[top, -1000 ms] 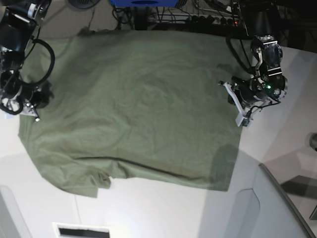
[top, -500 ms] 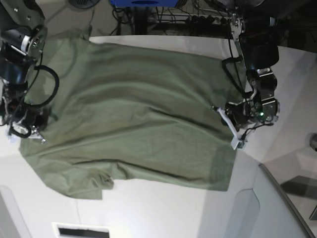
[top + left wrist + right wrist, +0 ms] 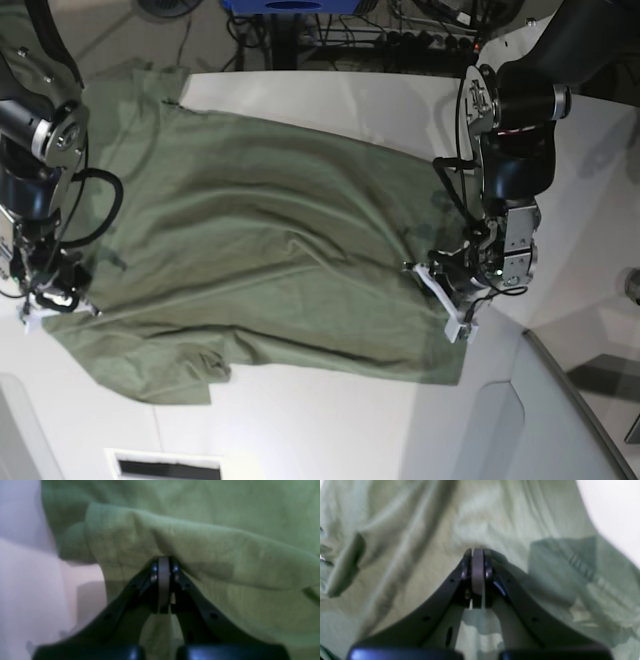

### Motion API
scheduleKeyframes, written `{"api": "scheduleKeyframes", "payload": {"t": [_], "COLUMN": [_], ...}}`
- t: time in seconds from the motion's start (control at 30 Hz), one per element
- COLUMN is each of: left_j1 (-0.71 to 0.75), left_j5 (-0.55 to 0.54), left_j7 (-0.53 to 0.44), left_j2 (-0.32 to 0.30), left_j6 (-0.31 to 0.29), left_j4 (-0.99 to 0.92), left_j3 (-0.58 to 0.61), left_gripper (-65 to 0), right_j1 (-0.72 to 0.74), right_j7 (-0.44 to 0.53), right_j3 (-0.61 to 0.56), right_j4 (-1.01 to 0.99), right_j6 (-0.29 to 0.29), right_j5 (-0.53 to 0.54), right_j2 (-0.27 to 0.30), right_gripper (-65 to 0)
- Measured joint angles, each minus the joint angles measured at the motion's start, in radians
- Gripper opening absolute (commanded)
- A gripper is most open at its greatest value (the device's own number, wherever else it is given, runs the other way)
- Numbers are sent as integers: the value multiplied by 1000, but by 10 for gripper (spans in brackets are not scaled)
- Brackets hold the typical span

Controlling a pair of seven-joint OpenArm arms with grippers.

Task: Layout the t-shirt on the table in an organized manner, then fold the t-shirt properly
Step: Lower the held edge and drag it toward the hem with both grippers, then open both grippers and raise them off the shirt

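The olive-green t-shirt [image 3: 260, 240] lies spread and wrinkled on the white table [image 3: 330, 95], one sleeve bunched at the near left [image 3: 190, 375]. My left gripper [image 3: 425, 275], on the right of the base view, is shut on the t-shirt's right edge. The left wrist view shows its closed fingertips [image 3: 163, 563] pinching a raised fold of cloth [image 3: 200, 545]. My right gripper [image 3: 62, 298], at the base view's left, is shut on the t-shirt's left side. In the right wrist view its tips [image 3: 477, 553] are pressed together in the fabric [image 3: 420, 530].
A grey translucent panel [image 3: 560, 400] stands at the near right corner, close to the left arm. A white block with a dark slot [image 3: 165, 465] sits at the near edge. Cables and a blue object [image 3: 290, 5] lie beyond the table's far edge.
Both grippers have moved toward the near side of the table, pulling the t-shirt's sides with them. A strip of bare table now shows at the far edge.
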Motion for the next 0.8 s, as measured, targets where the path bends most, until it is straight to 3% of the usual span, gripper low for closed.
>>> {"api": "scheduleKeyframes", "payload": {"t": [0.23, 0.37, 0.47, 0.67, 0.73, 0.8], "left_j1": [-69, -35, 37, 232, 306, 388], "left_j5": [6, 10, -3, -185, -254, -322], "left_j7": [-18, 93, 185, 400, 417, 417], "left_j2": [1, 2, 4, -46, -102, -154], "left_j6": [55, 56, 56, 55, 56, 55], "left_j4": [-90, 34, 235, 684, 788, 844], "left_j3": [11, 4, 1, 6, 3, -29], "left_gripper": [-650, -650, -650, -650, -650, -650], "right_j1": [18, 13, -42, -253, -334, -377], "right_j7": [31, -51, -138, -336, -413, -488], "right_j3": [0, 0, 2, 16, 61, 150], "right_j4": [0, 32, 225, 780, 911, 977], "right_j6": [0, 0, 1, 0, 7, 7], "right_j5": [-1, -6, 0, 4, 19, 41], "right_j2": [-2, -5, -19, -105, -148, -171], "right_gripper": [-636, -642, -642, -630, -579, -477]}}
